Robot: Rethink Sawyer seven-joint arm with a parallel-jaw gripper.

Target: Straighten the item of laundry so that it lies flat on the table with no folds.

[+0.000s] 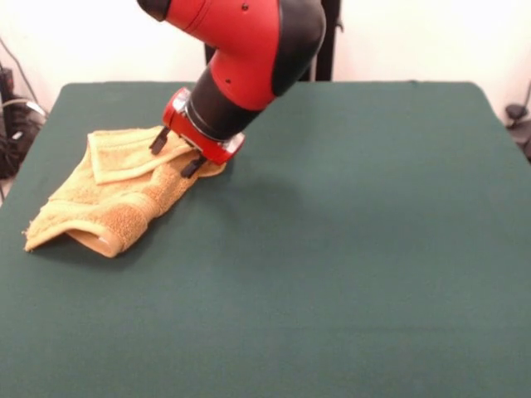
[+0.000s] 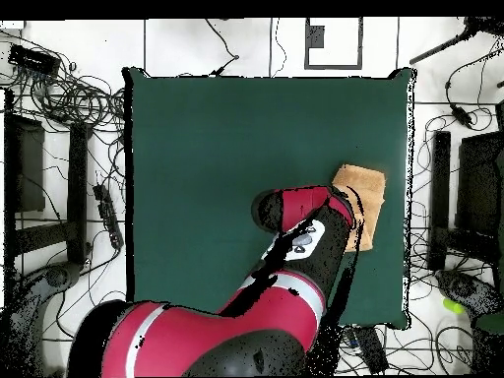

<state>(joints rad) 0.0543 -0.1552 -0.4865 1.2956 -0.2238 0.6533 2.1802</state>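
Note:
The item of laundry is an orange-tan towel lying crumpled on the left side of the green table. Its upper layer is folded back, showing a paler band, and its near end is doubled under. My gripper hangs tilted over the towel's far right corner, open, its two black fingers spread apart just above the cloth. Seen from overhead, the towel lies near the right edge of the table, partly covered by my arm, which also hides the gripper.
Cables and dark equipment lie on the floor around the table. More cables show beyond the table's left side in the front view. Most of the table's cloth to the right of the towel is bare.

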